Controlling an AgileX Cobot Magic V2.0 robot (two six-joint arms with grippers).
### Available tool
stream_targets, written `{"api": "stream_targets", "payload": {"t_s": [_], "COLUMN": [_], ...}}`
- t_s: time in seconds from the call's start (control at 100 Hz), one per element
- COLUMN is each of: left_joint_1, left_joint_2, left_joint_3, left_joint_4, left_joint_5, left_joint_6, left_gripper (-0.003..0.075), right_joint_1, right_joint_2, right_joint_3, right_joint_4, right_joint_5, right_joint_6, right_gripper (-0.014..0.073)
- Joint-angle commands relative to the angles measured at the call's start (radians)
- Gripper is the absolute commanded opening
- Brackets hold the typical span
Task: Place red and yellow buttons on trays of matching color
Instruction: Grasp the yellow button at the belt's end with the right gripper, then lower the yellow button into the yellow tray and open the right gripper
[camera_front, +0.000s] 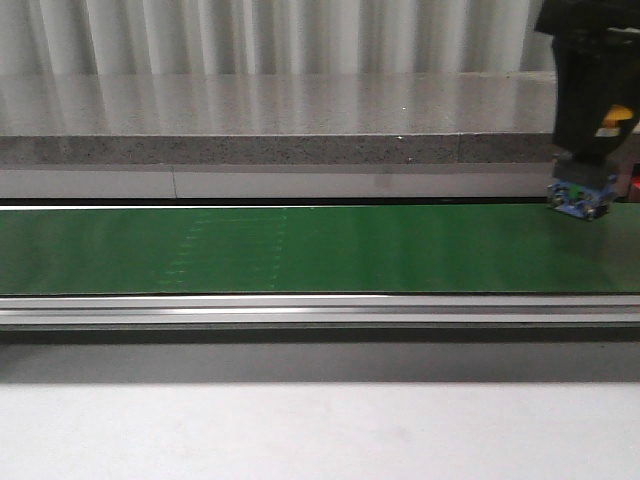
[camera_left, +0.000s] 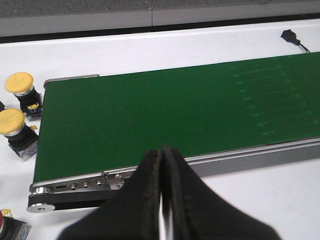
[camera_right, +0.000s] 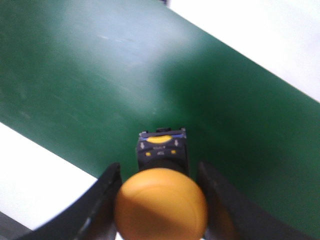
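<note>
Two yellow buttons (camera_left: 20, 84) (camera_left: 12, 123) stand loose on the white surface (camera_left: 260, 200) off the end of the green conveyor belt (camera_left: 165, 115), at about 9 o'clock in the left wrist view, near each other but apart; neither is on a tray; a red-capped button (camera_left: 4, 224) shows only as a sliver at 8 o'clock, cut by the frame edge, also loose.

Left gripper (camera_left: 162, 200): fingers pressed together, nothing between them; it hangs just outside the belt's near rail, idle.

Belt in the front view: bare green along its whole visible run; no button riding it.

Right gripper (camera_right: 159, 200): fingers closed against the cap of a third yellow button (camera_right: 161, 200), its black body with yellow label pointing down toward the belt; in the front view the same arm sits at 2 o'clock, the button's blue-edged base (camera_front: 580, 198) poking out below, just above the belt's far edge; whether it touches the belt I cannot tell.

Trays: none visible in any view, so matching cannot be checked.

Progress, as judged: early; one yellow button is in hand and looks headed for the belt or beyond; at least two yellow and one red wait; no placement confirmed.
</note>
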Motion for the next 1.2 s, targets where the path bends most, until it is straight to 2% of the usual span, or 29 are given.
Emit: {"api": "stream_targets", "payload": {"t_s": [0.0, 0.42, 0.56, 0.87, 1.19], "left_joint_1": [-0.010, -0.010, -0.010, -0.010, -0.010], "left_joint_2": [0.001, 0.001, 0.001, 0.001, 0.001], "left_joint_3": [-0.027, -0.027, -0.027, -0.027, -0.027], "left_joint_4": [-0.018, -0.018, -0.018, -0.018, -0.018], "left_joint_5": [-0.074, -0.074, -0.074, -0.074, -0.074], "left_joint_6": [0.002, 0.002, 0.002, 0.002, 0.002], "left_gripper": [-0.0020, -0.0020, -0.0020, -0.0020, -0.0020], "right_joint_1": [-0.067, -0.455, -0.541, -0.625, -0.628], "right_joint_2": [-0.068, -0.091, -0.090, -0.048, 0.037], "right_joint_3": [-0.032, -0.027, -0.020, 0.014, 0.018], "right_joint_4": [0.000, -0.014, -0.014, -0.016, -0.021], "right_joint_5": [0.021, 0.005, -0.025, -0.077, -0.099], "right_joint_6": [0.004, 0.005, 0.005, -0.008, -0.008], "right_gripper": [0.0206, 0.0206, 0.0204, 0.0204, 0.0204]}}
